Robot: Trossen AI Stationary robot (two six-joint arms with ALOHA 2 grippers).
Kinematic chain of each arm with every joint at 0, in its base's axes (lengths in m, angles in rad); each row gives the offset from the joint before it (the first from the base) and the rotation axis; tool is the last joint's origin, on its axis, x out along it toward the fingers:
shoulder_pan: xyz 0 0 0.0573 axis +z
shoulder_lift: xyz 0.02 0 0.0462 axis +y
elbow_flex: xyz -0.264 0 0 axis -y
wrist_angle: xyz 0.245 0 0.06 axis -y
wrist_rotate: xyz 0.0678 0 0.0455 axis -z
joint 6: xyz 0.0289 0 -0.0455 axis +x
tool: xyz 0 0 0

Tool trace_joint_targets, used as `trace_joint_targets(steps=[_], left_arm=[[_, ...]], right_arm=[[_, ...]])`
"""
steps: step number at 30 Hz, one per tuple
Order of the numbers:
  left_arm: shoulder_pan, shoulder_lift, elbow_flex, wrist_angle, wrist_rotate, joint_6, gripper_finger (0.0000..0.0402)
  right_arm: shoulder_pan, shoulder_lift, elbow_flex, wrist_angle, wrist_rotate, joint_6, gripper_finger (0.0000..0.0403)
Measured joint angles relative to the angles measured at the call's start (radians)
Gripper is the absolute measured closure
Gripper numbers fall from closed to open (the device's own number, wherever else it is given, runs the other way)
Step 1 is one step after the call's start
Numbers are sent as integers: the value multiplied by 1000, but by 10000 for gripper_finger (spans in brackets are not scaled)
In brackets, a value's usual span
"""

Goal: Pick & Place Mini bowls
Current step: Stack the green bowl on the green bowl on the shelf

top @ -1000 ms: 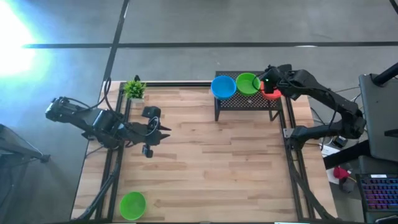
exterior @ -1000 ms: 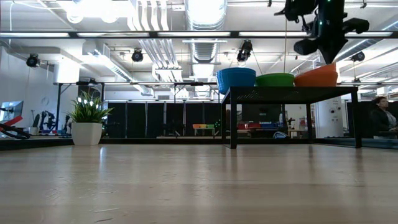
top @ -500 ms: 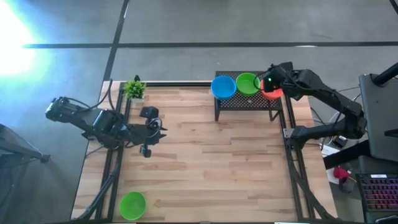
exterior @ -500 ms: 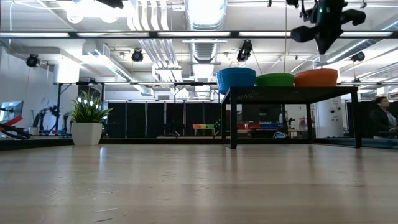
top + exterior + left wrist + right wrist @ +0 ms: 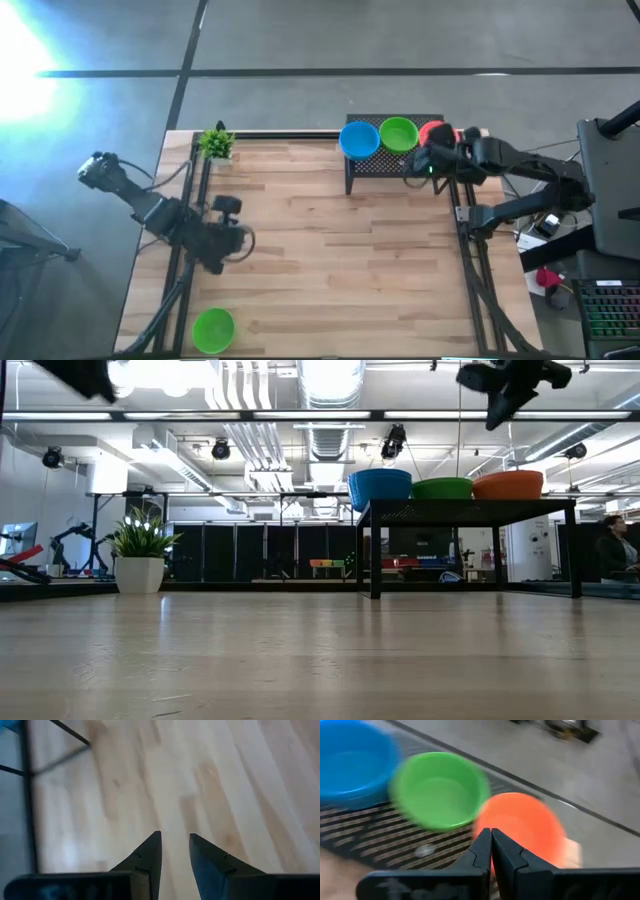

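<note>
A pale wooden surface (image 5: 330, 260) is seen from straight above, with 2 dark robot arms, 1 at each side. The landmark is a small black mesh stand (image 5: 395, 165) at the far edge of the surface. On it sit 3 mini bowls in a row: a blue bowl (image 5: 359, 139), a green bowl (image 5: 398, 133) touching it, and an orange-red bowl (image 5: 432, 133) at the end nearest the right arm. The row reads as the drop-off place, so these 3 are judged already delivered.

The right gripper (image 5: 420, 163) hangs just above the stand's front edge, beside the orange-red bowl, its fingers (image 5: 492, 851) clenched together on nothing. Empty and clear of the bowls, it appears finished with that placement.

A fourth bowl, the loose green bowl (image 5: 213, 329), lies well apart from the stand, at the opposite near corner of the surface (the left arm's side). It is probably the next 1 to fetch.

The left gripper (image 5: 235, 240) hovers between the stand and that loose bowl, closer to the bowl. Its fingers (image 5: 150, 857) are parted with only bare wood between them, holding nothing, ready to straddle a rim.

A small potted plant (image 5: 216, 143) stands well apart from the stand, along the same far edge.
</note>
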Motion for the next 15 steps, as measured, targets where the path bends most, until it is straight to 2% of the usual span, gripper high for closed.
trace_joint_targets(steps=[7,15], left_arm=[[-169,0,-147,7,39,-261,303],[-269,0,-267,157,129,-401,303]], right_arm=[[245,0,-26,138,0,22,394],[397,0,-76,467,-9,-197,394]])
